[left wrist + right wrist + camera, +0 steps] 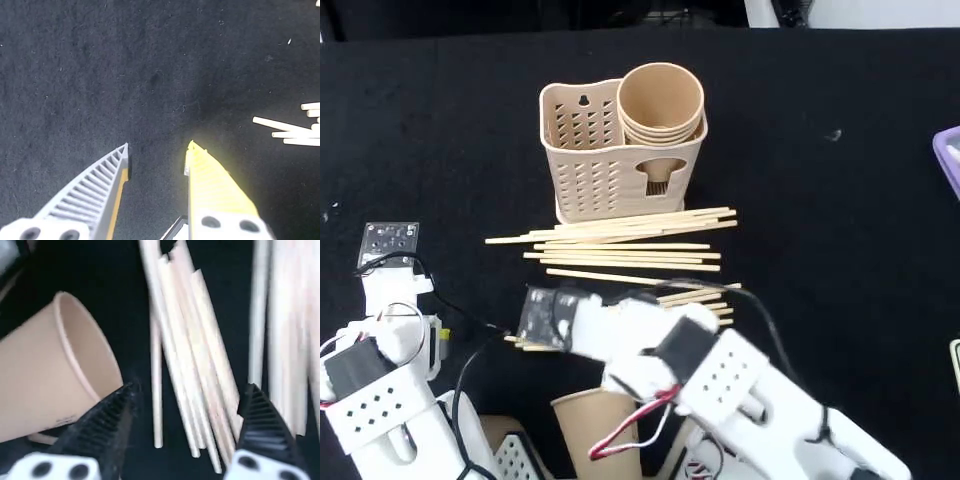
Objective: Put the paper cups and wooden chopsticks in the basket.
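A beige perforated basket [588, 170] stands at the back middle of the black table, with a stack of paper cups [660, 100] inside its right side. Wooden chopsticks [630, 245] lie spread in front of it. Another paper cup [595, 425] lies on its side near the front edge. My right gripper [191, 387] is open, its fingers straddling a bundle of chopsticks [190, 350], with the fallen cup [55, 370] beside one finger. My left gripper [158, 146] hangs open over bare table at the front left, with chopstick ends [290, 135] some way off.
A purple object [948, 155] pokes in at the right edge. The right arm [720, 375] stretches across the front middle above the fallen cup. The left arm [375, 380] fills the front left corner. Bare black cloth lies to either side of the basket.
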Action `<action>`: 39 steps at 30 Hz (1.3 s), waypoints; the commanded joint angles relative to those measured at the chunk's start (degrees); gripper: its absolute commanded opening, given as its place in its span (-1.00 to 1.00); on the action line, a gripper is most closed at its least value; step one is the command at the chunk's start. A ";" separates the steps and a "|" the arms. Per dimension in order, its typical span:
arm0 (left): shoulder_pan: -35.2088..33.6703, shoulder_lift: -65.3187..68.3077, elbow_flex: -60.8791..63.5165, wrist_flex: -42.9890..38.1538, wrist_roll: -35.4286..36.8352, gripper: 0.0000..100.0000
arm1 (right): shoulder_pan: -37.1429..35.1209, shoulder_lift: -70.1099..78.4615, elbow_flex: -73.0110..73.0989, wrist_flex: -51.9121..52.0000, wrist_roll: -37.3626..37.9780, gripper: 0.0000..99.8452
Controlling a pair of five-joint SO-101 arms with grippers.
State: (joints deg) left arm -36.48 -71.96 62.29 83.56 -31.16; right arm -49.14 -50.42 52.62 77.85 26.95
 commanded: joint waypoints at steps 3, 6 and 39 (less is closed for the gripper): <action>-0.57 -0.35 -0.40 -0.26 -0.62 -0.62 | -3.25 -4.62 -5.58 7.91 -0.26 -0.37; -0.57 -0.09 -0.57 -0.26 -0.62 -0.62 | -8.44 -5.76 -3.56 8.79 0.18 -0.37; -0.92 -0.44 -1.89 1.76 -0.62 -0.62 | 28.66 10.86 5.41 -21.71 -0.88 -0.37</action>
State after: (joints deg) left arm -37.01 -71.96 62.29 85.14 -31.16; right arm -24.26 -41.63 62.99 56.22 27.74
